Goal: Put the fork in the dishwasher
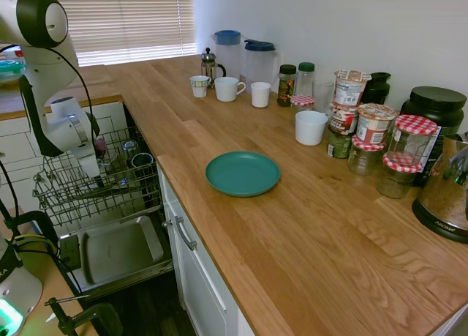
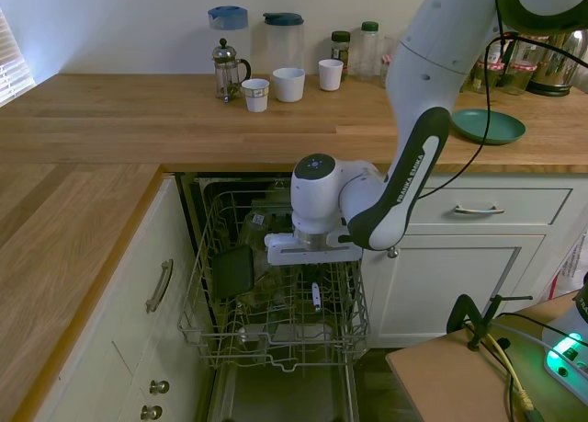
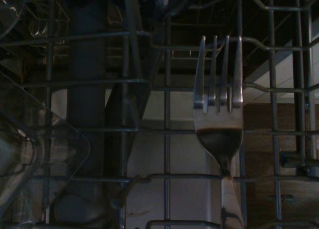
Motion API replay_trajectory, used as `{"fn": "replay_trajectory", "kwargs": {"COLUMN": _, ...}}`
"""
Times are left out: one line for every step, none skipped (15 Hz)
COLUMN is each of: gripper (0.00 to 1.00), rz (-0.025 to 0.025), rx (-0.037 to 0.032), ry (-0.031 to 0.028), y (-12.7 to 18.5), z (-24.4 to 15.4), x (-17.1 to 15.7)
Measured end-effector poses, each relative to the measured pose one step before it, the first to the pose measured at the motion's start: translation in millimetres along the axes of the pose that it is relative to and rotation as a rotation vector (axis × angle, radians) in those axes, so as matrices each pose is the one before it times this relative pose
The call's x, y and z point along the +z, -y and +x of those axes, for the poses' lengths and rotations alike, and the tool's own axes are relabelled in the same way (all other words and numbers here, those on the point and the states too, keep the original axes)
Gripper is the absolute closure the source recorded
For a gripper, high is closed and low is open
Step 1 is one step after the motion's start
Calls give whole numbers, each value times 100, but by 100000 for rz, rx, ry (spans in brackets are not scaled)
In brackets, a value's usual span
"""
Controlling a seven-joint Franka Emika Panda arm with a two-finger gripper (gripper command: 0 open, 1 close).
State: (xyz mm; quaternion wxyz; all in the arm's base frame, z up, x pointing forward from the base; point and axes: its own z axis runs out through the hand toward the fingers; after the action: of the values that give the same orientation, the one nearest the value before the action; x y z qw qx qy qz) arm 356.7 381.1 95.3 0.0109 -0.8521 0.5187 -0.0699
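Fork [image 3: 218, 104] hangs just below claw [image 2: 315, 273], inside dishwasher rack [image 2: 354, 298]; claw grip can't tell.

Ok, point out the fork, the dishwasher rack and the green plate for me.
fork [image 3: 218, 102]: wrist view, base of its tines.
dishwasher rack [image 2: 207, 325]: second exterior view, wire front corner.
green plate [image 1: 243, 173]: first exterior view, its middle.

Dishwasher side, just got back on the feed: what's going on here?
The white arm is reaching down into the pulled-out rack of the dishwasher, its gripper low among the wires. The fork shows close up in the wrist view, tines against the rack wires; whether the jaws grip it can't be told. The green plate sits bare on the counter.
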Motion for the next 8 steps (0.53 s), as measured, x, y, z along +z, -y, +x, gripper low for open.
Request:
{"fn": "replay_trajectory", "kwargs": {"gripper": 0, "rz": -60, "rx": 115, "ry": -297, "y": -33, "z": -109, "x": 53}}
{"fn": "replay_trajectory", "kwargs": {"gripper": 0, "rz": -110, "rx": 39, "ry": -202, "y": -20, "z": -100, "x": 36}}
{"fn": "replay_trajectory", "kwargs": {"gripper": 0, "rz": -58, "rx": 134, "ry": -58, "y": 20, "z": -10, "x": 37}}
{"fn": "replay_trajectory", "kwargs": {"gripper": 0, "rz": -25, "rx": 49, "ry": 248, "y": 82, "z": 49, "x": -16}}
{"fn": "replay_trajectory", "kwargs": {"gripper": 0, "rz": 27, "rx": 82, "ry": 56, "y": 122, "z": 85, "x": -100}}
{"fn": "replay_trajectory", "kwargs": {"gripper": 0, "rz": 272, "rx": 87, "ry": 11, "y": 180, "z": 120, "x": -227}}
{"fn": "replay_trajectory", "kwargs": {"gripper": 0, "rz": 337, "rx": 201, "ry": 35, "y": 182, "z": 142, "x": -371}}
{"fn": "replay_trajectory", "kwargs": {"gripper": 0, "rz": 585, "rx": -40, "ry": -53, "y": 143, "z": 100, "x": -476}}
